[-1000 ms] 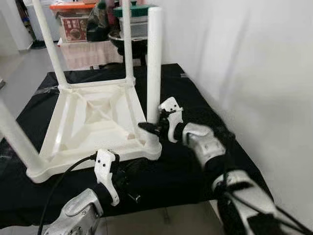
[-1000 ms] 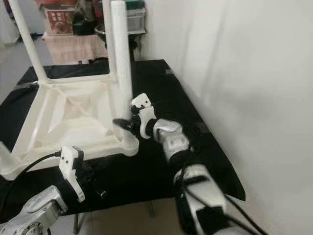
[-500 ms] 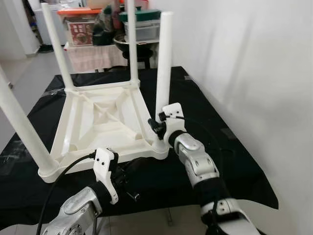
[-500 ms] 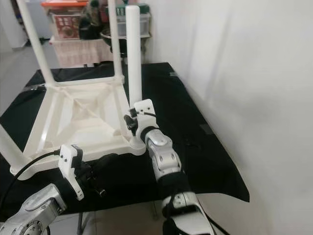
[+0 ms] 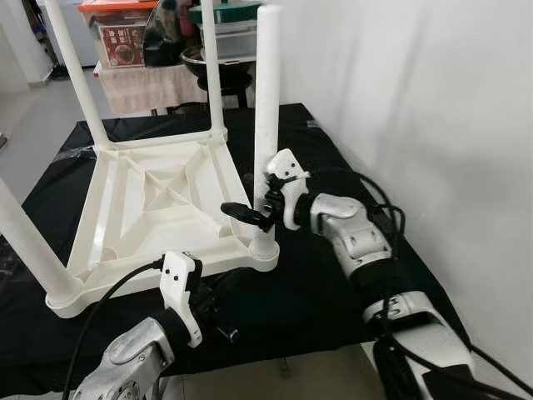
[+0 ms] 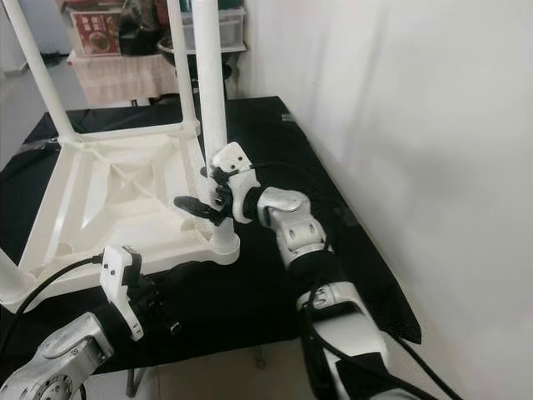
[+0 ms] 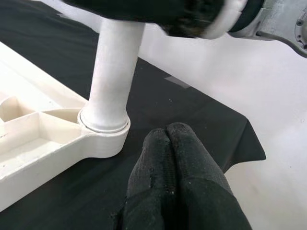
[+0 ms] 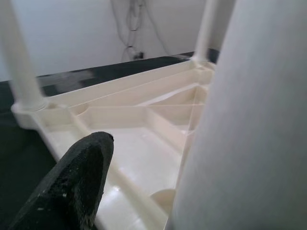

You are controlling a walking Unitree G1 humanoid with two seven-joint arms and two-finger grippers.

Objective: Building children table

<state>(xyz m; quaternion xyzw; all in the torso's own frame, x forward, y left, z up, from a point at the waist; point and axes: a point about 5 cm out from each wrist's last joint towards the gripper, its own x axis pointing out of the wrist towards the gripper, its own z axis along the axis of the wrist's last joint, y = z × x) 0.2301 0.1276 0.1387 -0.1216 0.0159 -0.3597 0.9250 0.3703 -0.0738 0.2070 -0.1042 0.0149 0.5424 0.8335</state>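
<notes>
The white table (image 5: 158, 208) lies upside down on a black cloth (image 5: 316, 292), its ribbed underside facing up and its legs standing upright from the corners. The near right leg (image 5: 266, 108) sits in its corner socket (image 5: 265, 250), at the corner nearest the white wall (image 5: 433, 108).

The right gripper (image 5: 250, 215) is at the lower part of this leg, a little above the socket. Its fingers are spread wide around the leg: one black finger (image 5: 237, 210) reaches out on the table-centre side of the leg, over the underside, and the wrist view shows that finger (image 8: 72, 187) apart from the leg (image 8: 240, 134), with a gap between them. The other finger is hidden behind the leg, so whether anything touches the leg cannot be told.

The left gripper (image 5: 218, 321) rests low on the cloth just in front of the table's near edge, to the left of the socket. Its two fingers (image 7: 177, 177) are pressed together, holding nothing, and point toward the socket (image 7: 103, 129), near it but not touching.

The far right leg (image 5: 210, 67) and far left leg (image 5: 77, 75) stand at the far corners, and the near left leg (image 5: 25, 242) rises from the corner away from the wall. Beyond the table, past the far edge of the cloth, are stacked bins (image 5: 125, 29) and a dark bowl (image 5: 218, 67).
</notes>
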